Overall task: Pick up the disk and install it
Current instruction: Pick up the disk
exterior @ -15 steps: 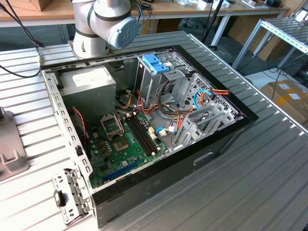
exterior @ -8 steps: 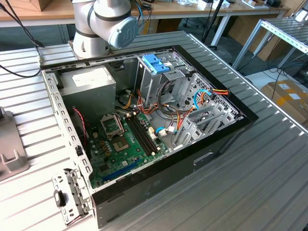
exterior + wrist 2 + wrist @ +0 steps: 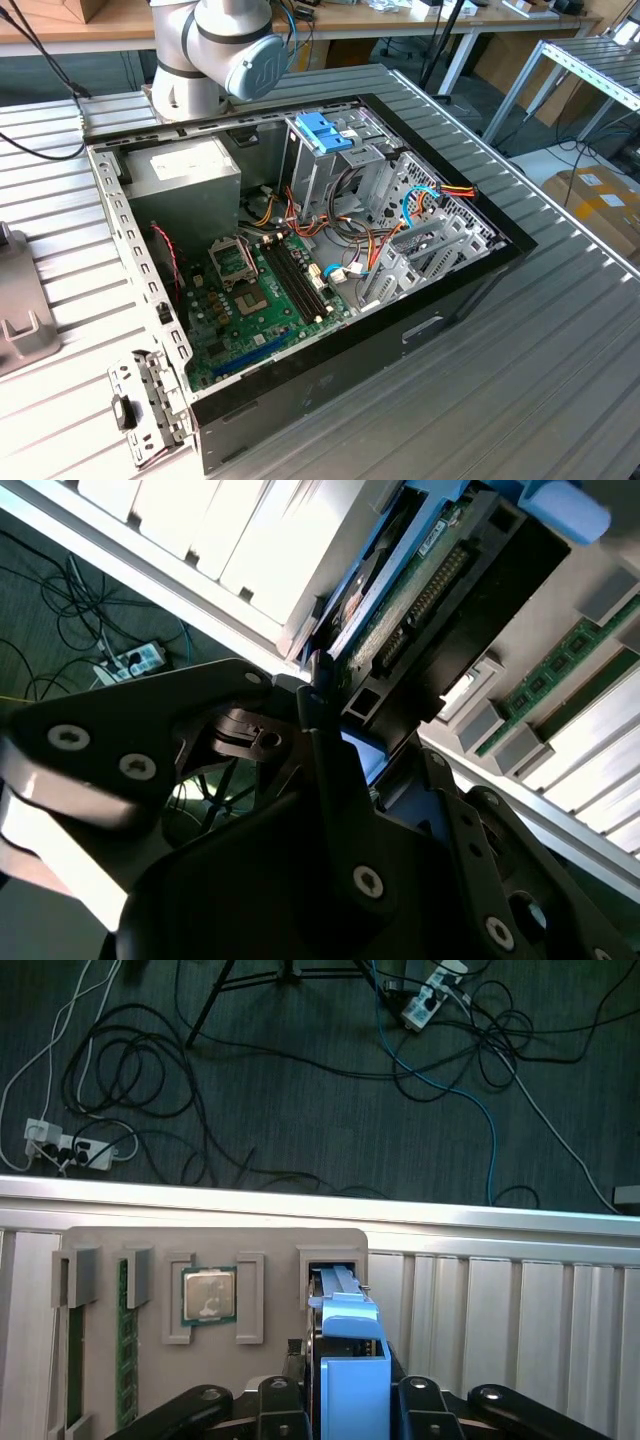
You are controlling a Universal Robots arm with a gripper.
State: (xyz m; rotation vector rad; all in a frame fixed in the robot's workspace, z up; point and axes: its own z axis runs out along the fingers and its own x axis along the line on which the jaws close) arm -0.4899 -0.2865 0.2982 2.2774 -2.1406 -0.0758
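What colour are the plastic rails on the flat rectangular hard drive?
Light blue; the disk's rails show best in the first wrist view.

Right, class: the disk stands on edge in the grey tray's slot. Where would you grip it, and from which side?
Probably across its two broad flat faces, near the free end. The disk stands edge-on in the tray slot, blue rail outward, so only the protruding part is reachable. Come in line with the slot, from where it sticks out.

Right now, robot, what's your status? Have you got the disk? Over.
Gripper astride the disk, grip unclear. Disk on edge at its tray slot. Chip one slot over, not touching. Over.
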